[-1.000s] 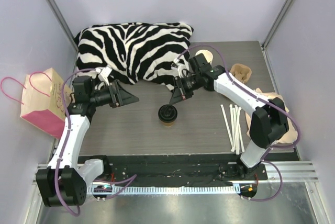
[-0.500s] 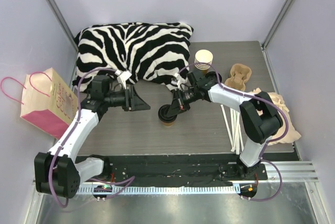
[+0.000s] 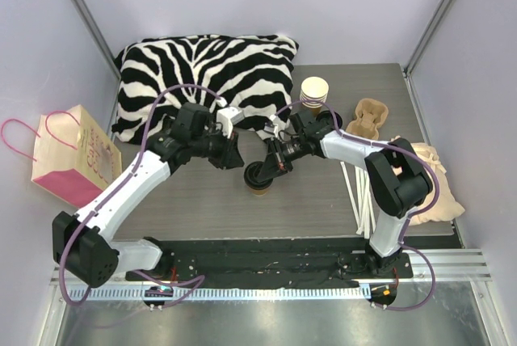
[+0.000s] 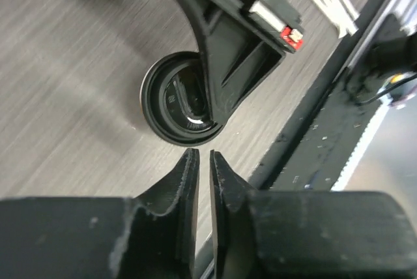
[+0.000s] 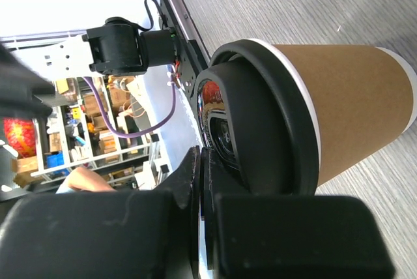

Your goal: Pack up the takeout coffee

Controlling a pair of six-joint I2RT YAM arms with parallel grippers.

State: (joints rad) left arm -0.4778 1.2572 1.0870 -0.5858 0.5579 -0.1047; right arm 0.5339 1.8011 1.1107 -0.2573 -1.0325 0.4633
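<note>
The takeout coffee is a brown paper cup with a black lid, standing upright mid-table. My right gripper is shut with nothing between its fingers. Its closed tips rest against the top of the lid. In the left wrist view they show as a black wedge lying over the lid. My left gripper hovers just left of the cup. Its jaws are almost together, with only a thin slit between them and nothing in it, just short of the lid's rim.
A zebra-striped pillow fills the back left. A pink paper bag stands at the far left. A stack of cups, a cardboard carrier, white straws and a beige cloth bag lie to the right.
My left arm has swung right to the cup and its jaws have closed from wide apart to a thin slit. My right gripper has come down onto the lid and stayed there.
</note>
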